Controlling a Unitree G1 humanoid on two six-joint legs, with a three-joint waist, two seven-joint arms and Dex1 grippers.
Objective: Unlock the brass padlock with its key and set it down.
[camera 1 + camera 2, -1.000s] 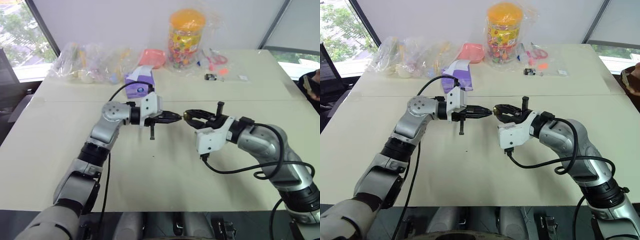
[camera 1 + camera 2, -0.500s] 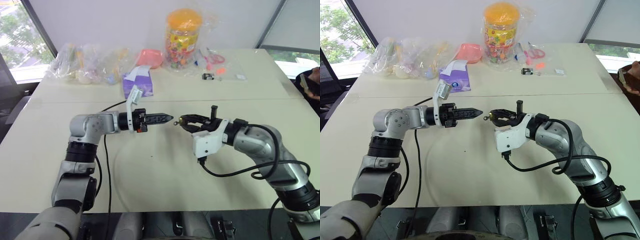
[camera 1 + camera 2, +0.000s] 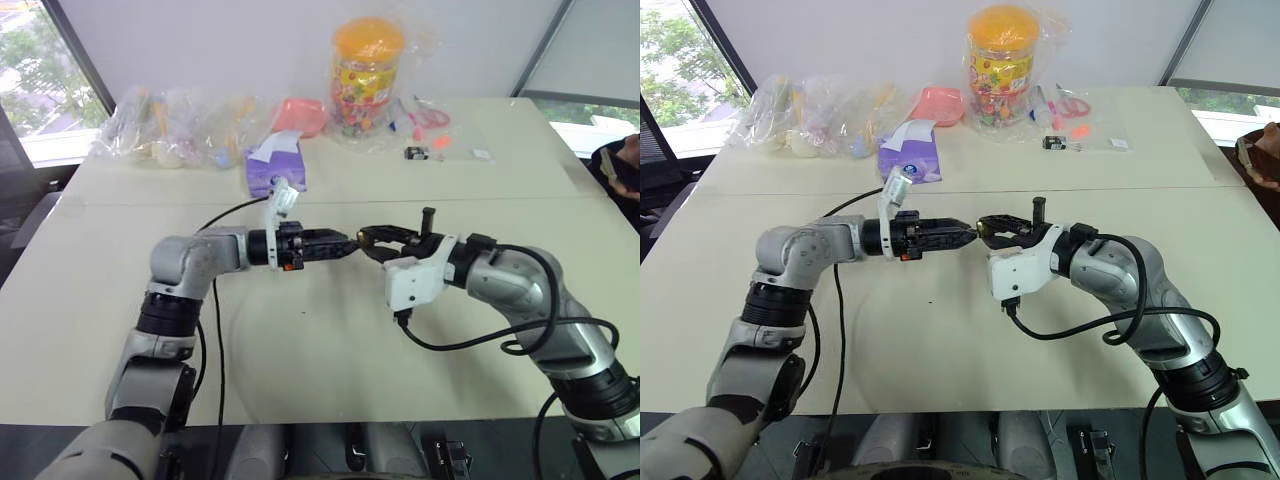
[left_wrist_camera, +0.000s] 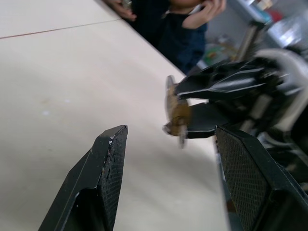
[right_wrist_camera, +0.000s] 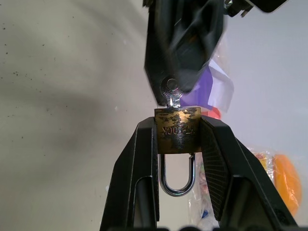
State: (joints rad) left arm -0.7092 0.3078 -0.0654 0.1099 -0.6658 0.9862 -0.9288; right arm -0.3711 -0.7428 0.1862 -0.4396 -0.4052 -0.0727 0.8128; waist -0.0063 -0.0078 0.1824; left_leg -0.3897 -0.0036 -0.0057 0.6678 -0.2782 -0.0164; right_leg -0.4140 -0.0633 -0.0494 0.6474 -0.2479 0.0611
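Cream-coloured and made of two slabs joined by a seam, the tabletop (image 3: 300, 380) stands before a white wall, with windows at the far left and far right corners.

Writing first: the brass padlock (image 5: 177, 130) carries stamped letters on its body, too worn and small to read with confidence. A small key (image 5: 171, 91) sticks out of the end of the body opposite its silvery shackle. The purple tissue pack (image 3: 272, 168) bears a small round blue mark whose wording cannot be read.

Along the far edge stands a clear plastic jar (image 3: 369, 78) with an orange lid, full of many-coloured sweets and wrapped in a clear bag. To its left lie a pinkish-red dish (image 3: 300, 115) and several clear plastic bags (image 3: 180, 125) holding pale, mixed bits that are hard to make out. To its right lie a clear bag with red-handled scissors (image 3: 432, 118) and a small black-and-white object (image 3: 420, 153).

Above the middle of the tabletop the two hands meet tip to tip. The right hand (image 5: 178, 132) grips the padlock's body between its two fingers, shackle pointing back toward the wrist. The left hand (image 4: 168, 137) has its fingers spread apart on either side of the key, holding nothing.

A person in dark clothing (image 3: 622, 165) sits at the far right edge.
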